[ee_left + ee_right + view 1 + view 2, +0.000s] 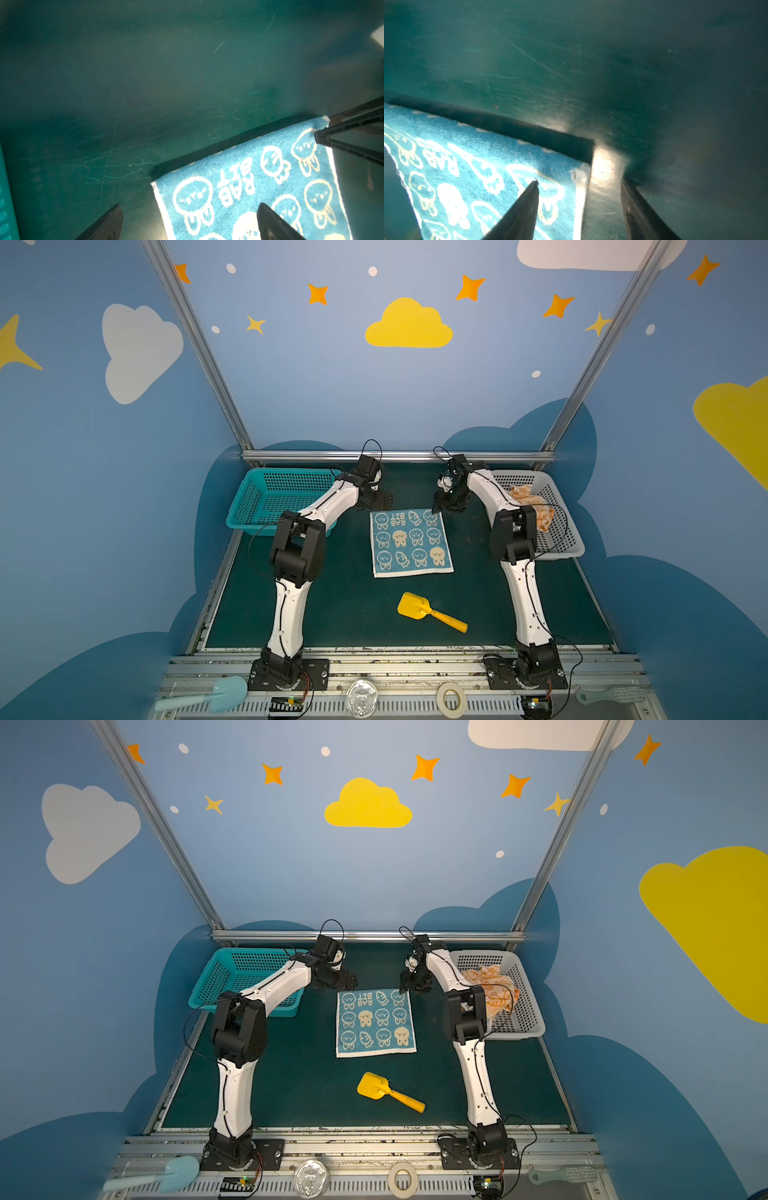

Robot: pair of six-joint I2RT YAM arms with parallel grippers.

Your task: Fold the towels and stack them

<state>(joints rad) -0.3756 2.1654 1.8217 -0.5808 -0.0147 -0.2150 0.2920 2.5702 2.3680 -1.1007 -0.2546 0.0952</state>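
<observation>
Work surface, left to right, as seen in both top views. A perforated teal basket [266, 499] stands at the far left of the green mat [353, 605], its near wall partly hidden by the left arm. The left gripper [189, 205] hangs at the far left corner of the blue towel [410, 542], jaws wide apart: one finger [270, 222] over the cloth, the other over bare mat. The blue towel lies flat and unfolded at mid-mat, blue with cream rabbit faces, lettering and a cream border. The right gripper [580, 181] sits at the far right corner, jaws apart and astride the towel's edge; one fingertip [534, 187] appears to rest on the cloth, though contact cannot be confirmed. A yellow scoop [430, 612] lies near the towel's front edge, apart from it. At the far right, a white basket [567, 545] holds a crumpled orange towel [536, 506], partly screened by the right arm.
</observation>
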